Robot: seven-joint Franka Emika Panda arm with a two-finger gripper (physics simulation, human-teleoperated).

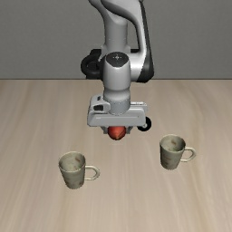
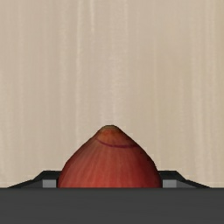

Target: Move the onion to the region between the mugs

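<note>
Tool state: clenched on the onion (image 2: 109,162). In the wrist view the fingers (image 2: 45,183) are seen pressed to its two opposite flanks at the widest part, with the pointed tip directed away from the tool.

Position: in the exterior view the onion (image 1: 117,134) is carried directly beneath the tool (image 1: 117,128). It is placed sideways between the mugs, one mug (image 1: 77,169) at the exterior view's left and the other mug (image 1: 174,151) at the exterior view's right. It is set back toward the robot's side of the gap, apart from both. Whether it is held clear of the table (image 1: 36,118) or is just resting on it cannot be told with certainty.

Handling, judged:
- Weight: light; little load on the grip is expected.
- Stiffness: firm and near rigid; no visible flattening under the fingers is noted.
- Surface: smooth, rounded, reddish-brown skin. It is judged slippery, and the curved flanks offer only narrow contact.
- Fragility: low; a short drop is probably tolerated, but rolling on the table is likely once it is released.

Where to hold: the present hold across the widest girth is judged correct. A hold nearer the tapered tip is to be avoided, since the onion could be squeezed out of the grip.

Release is best made low over the table, midway between the mugs, so that rolling against either handle is limited.
</note>
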